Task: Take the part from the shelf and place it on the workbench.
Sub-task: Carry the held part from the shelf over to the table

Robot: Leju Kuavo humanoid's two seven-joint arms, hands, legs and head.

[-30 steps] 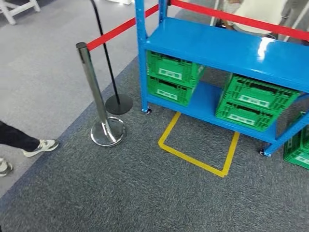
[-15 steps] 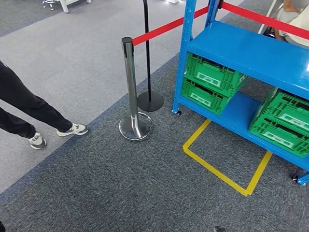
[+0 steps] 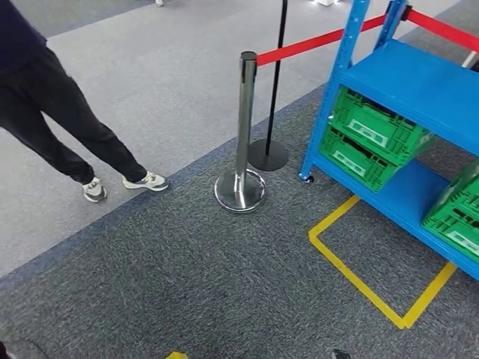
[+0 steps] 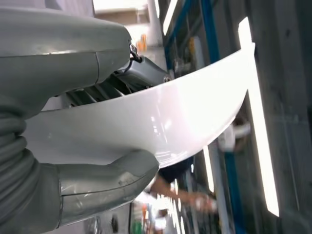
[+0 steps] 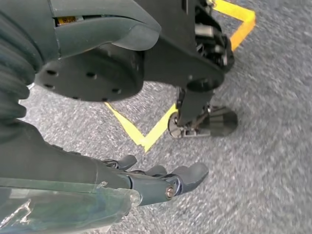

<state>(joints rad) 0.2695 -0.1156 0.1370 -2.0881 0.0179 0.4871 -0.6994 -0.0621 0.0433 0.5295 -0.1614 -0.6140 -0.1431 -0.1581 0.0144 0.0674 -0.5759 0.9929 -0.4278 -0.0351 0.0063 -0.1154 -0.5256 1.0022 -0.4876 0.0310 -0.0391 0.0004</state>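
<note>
left hand: the left hand [image 4: 84,122] has a glossy white curved plastic part [image 4: 165,117] clamped between its thick grey thumb [image 4: 107,183] on one face and its darker fingers [image 4: 143,73] on the other, so it's properly gripped, not just resting there

part: that white panel runs from the palm out well past the fingertips and bows as it goes; it's in the robot's hand, off the shelf, and not on any workbench that I can see

right hand: the right hand [image 5: 110,180] hangs low over the grey carpet [image 5: 272,161], fingers [image 5: 184,178] stretched out pretty straight and a bit apart, nothing in them

shelf: blue metal shelf rack [image 3: 418,82] sits at the right of the head view, top deck bare where it's visible

crates: two green slatted plastic crates [image 3: 370,134] stacked on the lower deck at the rack's left end, another green crate [image 3: 457,209] further right, cut off by the frame edge

floor marks: yellow tape rectangle [image 3: 361,277] on the dark carpet just in front of the rack

barrier: chrome stanchion post [image 3: 242,134] with a round base, red belt [image 3: 304,46] running from its top toward the rack; a thin black pole on a flat black disc base [image 3: 268,153] stands just behind it

person: somebody in dark trousers and pale sneakers [image 3: 147,182] stands at the left on the lighter grey carpet, well apart from the rack
</note>
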